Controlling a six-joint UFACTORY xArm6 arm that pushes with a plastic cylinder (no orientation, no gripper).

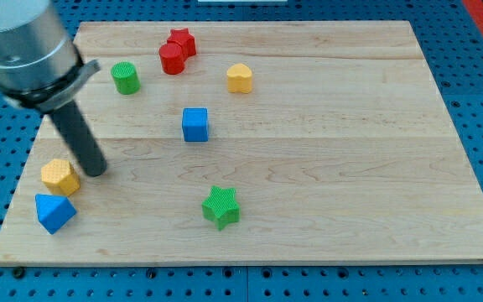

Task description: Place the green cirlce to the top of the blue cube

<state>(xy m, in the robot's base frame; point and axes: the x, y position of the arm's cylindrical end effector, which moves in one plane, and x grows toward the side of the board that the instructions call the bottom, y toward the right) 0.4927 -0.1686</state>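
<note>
Camera view: my tip (96, 170) near the board's left edge.

My tip is a bare rod grasping nothing, just beside the yellow block (60, 177). The green circle (125, 77) sits near the top-left corner, well apart from the blue cube (195, 124) mid-board.

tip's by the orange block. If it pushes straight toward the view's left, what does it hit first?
Probably the orange block: my tip sits just to its right, at about the same level. The gap between them is hard to judge, and they may already be touching.
</note>
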